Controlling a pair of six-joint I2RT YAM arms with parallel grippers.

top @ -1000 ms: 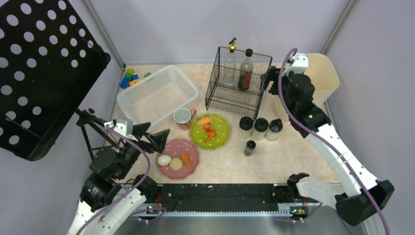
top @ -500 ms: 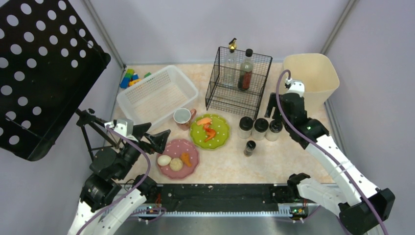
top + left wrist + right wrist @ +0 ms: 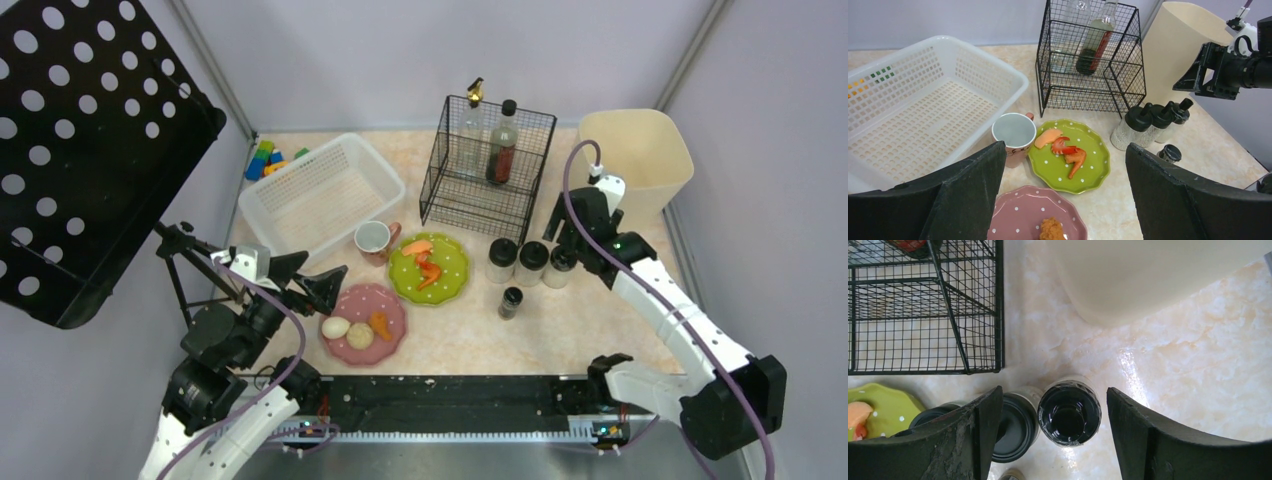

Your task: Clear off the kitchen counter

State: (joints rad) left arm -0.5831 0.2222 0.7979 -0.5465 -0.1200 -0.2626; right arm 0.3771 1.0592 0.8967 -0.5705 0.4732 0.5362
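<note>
The kitchen counter (image 3: 560, 330) is spread beneath both arms. The right gripper (image 3: 1052, 395) is positioned near the right edge, fingers apart, over the rightmost jar (image 3: 1069, 412) of a row of three. The jar is framed between the fingers with a gap on each side. A wire rack (image 3: 485, 190) and a beige bin (image 3: 640, 150) are set toward the far right corner. The left gripper (image 3: 1064, 146) is spread wide and empty over the near left part, beside a pink plate (image 3: 395, 305). A green plate (image 3: 450, 275), a mug (image 3: 373, 238) and a white basket (image 3: 320, 190) are placed beyond it.
</note>
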